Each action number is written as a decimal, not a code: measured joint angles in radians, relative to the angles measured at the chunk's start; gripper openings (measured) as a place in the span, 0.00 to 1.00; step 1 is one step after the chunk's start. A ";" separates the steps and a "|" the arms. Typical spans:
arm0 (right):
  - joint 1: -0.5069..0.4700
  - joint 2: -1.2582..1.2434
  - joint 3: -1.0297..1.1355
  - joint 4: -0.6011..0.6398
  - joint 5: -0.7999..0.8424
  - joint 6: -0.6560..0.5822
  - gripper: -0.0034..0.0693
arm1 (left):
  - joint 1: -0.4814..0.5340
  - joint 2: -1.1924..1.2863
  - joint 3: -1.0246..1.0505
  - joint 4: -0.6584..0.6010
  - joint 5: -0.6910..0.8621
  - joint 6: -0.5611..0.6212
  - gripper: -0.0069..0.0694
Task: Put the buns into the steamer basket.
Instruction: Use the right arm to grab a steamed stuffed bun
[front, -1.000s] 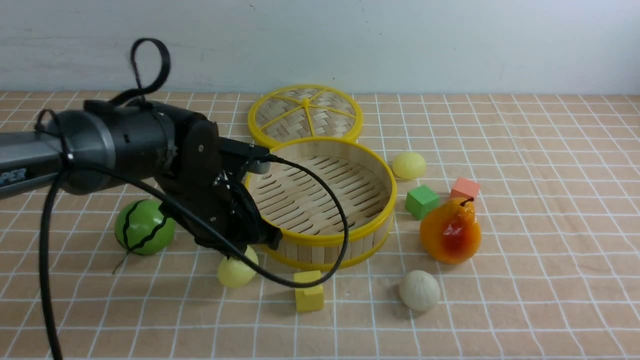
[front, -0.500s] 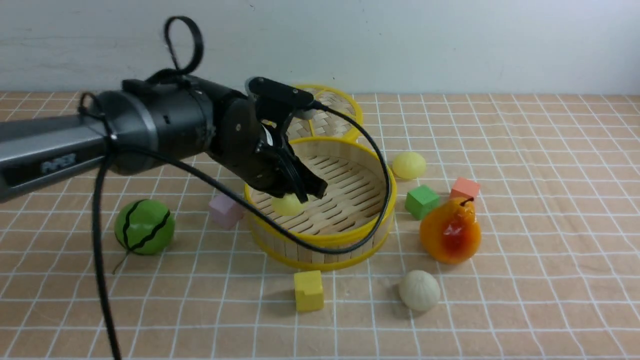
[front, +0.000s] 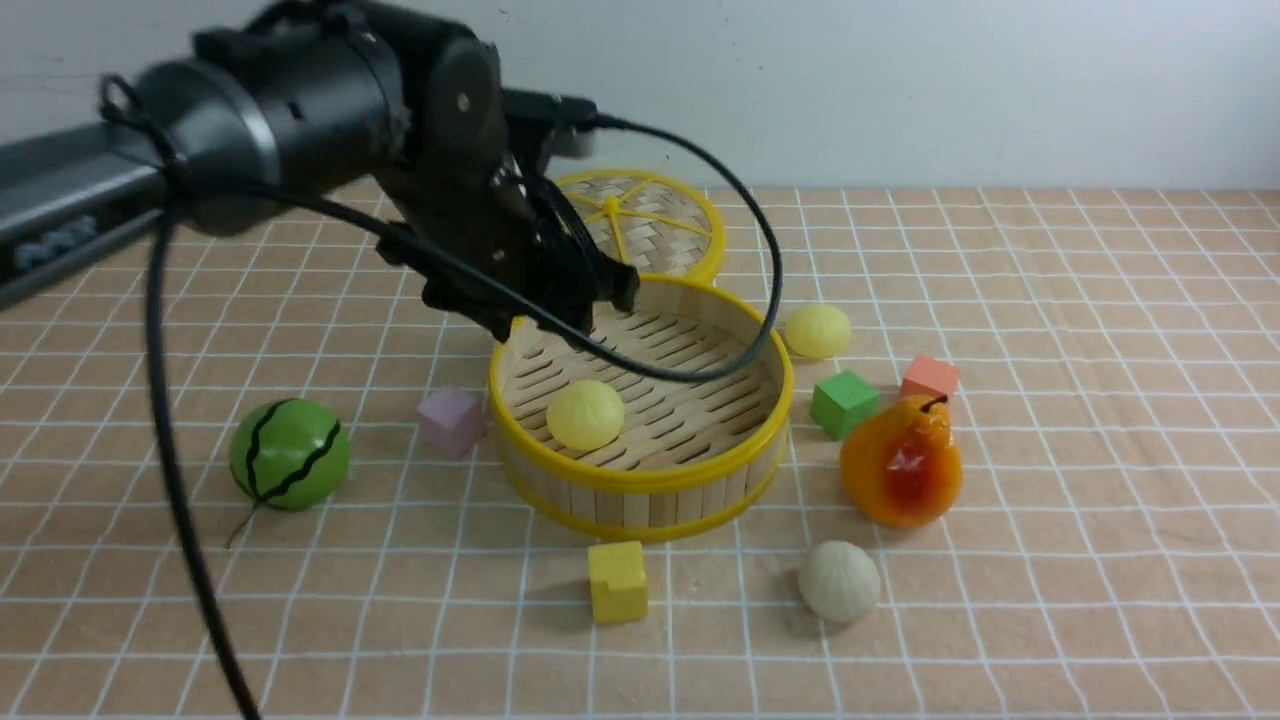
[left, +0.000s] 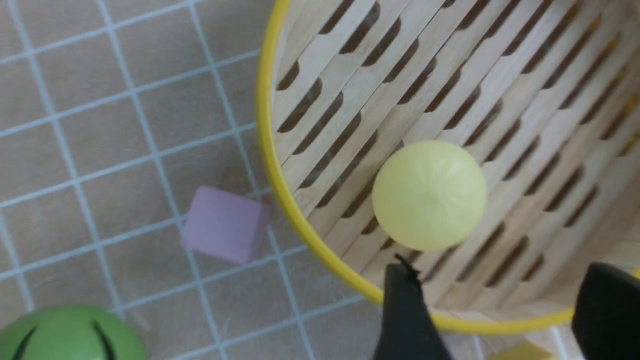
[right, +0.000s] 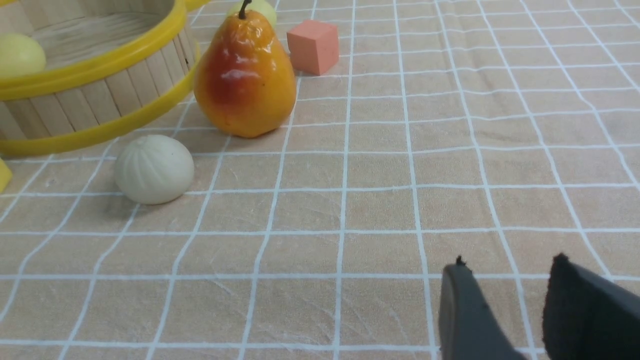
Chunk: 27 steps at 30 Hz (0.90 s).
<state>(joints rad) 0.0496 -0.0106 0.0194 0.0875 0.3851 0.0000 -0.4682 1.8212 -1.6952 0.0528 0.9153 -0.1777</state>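
On the left of the checked cloth (front: 1100, 560) lies a green striped ball (front: 290, 453). Right of it, a purple cube (front: 451, 421) sits just beside the steamer basket (front: 640, 478). The left gripper (left: 500, 280) hangs above the basket's far-left rim, its two black fingers (left: 407, 310) spread wide with nothing between them.

The basket is round and deep, with yellow rims, a wall of upright pale slats and a slatted floor. On that floor, toward the near left, rests one pale yellow bun (front: 585, 414), round and faintly pleated, clear of the fingers. Behind the basket a flat woven lid (front: 650, 215) with yellow spokes lies on the cloth. A yellow cube (front: 617, 580) sits just in front of the basket.

Right of the basket, on the far side, is a second pale yellow bun (front: 818, 330). Nearer are a green cube (front: 844, 402), an off-white bun (front: 839, 580) with clear pleats, an orange pear (front: 900, 460) and a salmon cube (front: 929, 377). The right gripper (right: 509, 280) hovers low over bare cloth to the right of the off-white bun and the pear. Its fingers stand a narrow gap apart and hold nothing.

Count: three buns, one in the basket and two on the cloth; one basket, one lid, four cubes, one ball, one pear.
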 joint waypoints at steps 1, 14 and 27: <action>0.000 0.000 0.000 0.000 0.000 0.000 0.38 | 0.000 -0.040 0.007 0.000 0.011 -0.001 0.50; 0.000 0.000 0.000 0.000 0.000 0.000 0.38 | 0.000 -0.830 0.597 -0.082 -0.209 -0.003 0.07; 0.000 0.000 0.000 0.000 0.000 0.000 0.38 | 0.000 -1.784 1.388 -0.158 -0.589 -0.049 0.07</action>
<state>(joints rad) 0.0496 -0.0106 0.0194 0.0875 0.3851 0.0000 -0.4682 0.0370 -0.3070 -0.1049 0.3262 -0.2267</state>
